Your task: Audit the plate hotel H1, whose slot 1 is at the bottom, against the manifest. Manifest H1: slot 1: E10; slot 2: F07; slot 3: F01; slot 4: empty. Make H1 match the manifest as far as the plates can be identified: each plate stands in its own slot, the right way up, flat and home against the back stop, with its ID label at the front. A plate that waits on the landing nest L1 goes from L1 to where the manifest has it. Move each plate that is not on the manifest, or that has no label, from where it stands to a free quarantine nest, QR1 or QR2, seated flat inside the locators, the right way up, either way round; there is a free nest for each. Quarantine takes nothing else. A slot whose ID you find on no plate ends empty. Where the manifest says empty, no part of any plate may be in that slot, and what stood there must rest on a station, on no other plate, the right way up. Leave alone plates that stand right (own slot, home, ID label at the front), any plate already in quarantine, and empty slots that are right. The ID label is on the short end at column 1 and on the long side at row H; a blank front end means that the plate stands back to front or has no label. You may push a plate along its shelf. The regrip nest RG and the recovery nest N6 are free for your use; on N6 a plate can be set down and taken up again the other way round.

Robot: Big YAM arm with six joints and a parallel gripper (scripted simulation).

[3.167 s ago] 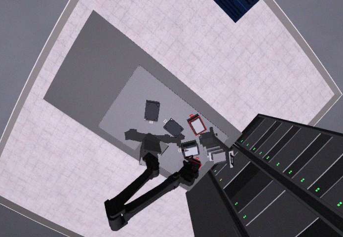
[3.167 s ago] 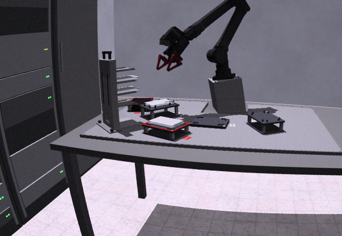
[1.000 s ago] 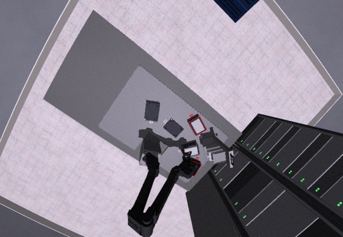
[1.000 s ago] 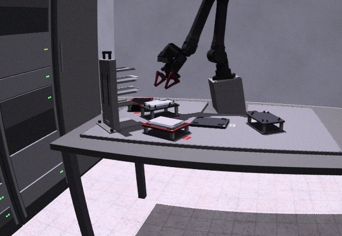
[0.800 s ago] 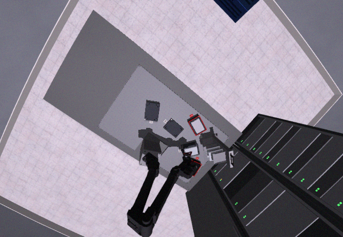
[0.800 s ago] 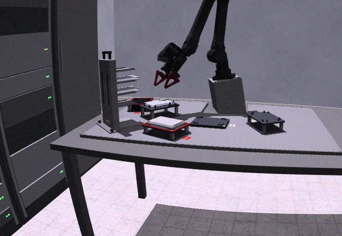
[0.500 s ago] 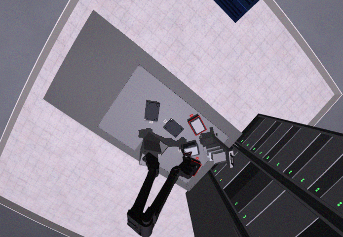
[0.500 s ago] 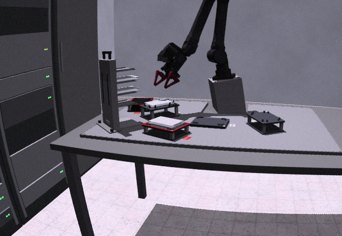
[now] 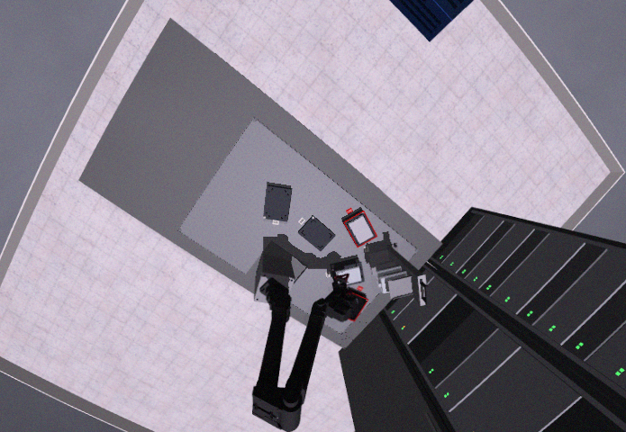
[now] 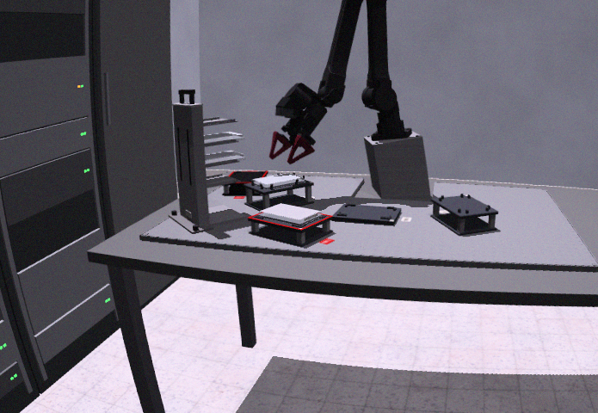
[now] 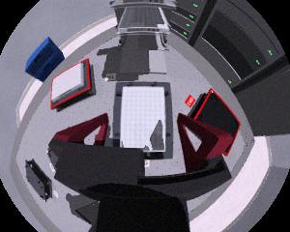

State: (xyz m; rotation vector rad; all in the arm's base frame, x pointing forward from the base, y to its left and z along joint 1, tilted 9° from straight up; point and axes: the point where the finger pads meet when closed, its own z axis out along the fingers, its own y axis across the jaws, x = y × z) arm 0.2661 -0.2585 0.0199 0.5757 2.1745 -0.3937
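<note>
You are looking at a black parallel gripper with red triangular fingers, and its jaws stand spread as wide as they go, holding nothing and touching nothing. In the wrist view the two red fingers flank a white multi-well plate directly beneath the hand, one finger off each long side, with air between them and the plate. That plate lies flat on a black raised nest on short posts, which the exterior view puts just below the fingertips, clearly apart from them.

Ahead of the hand, past the plate, stands the grey plate hotel tower with stacked metal shelves; whether its shelves carry plates you cannot tell from these views.

To one side of the hand, a second white plate rests in a red-rimmed black nest. On the opposite side, just beside the hand, lies another red-rimmed nest with a dark bare surface.

Behind the hand, toward the arm's grey pedestal, sit a flat black nest plate and a black raised nest with locator pins, both well apart from the gripper.
</note>
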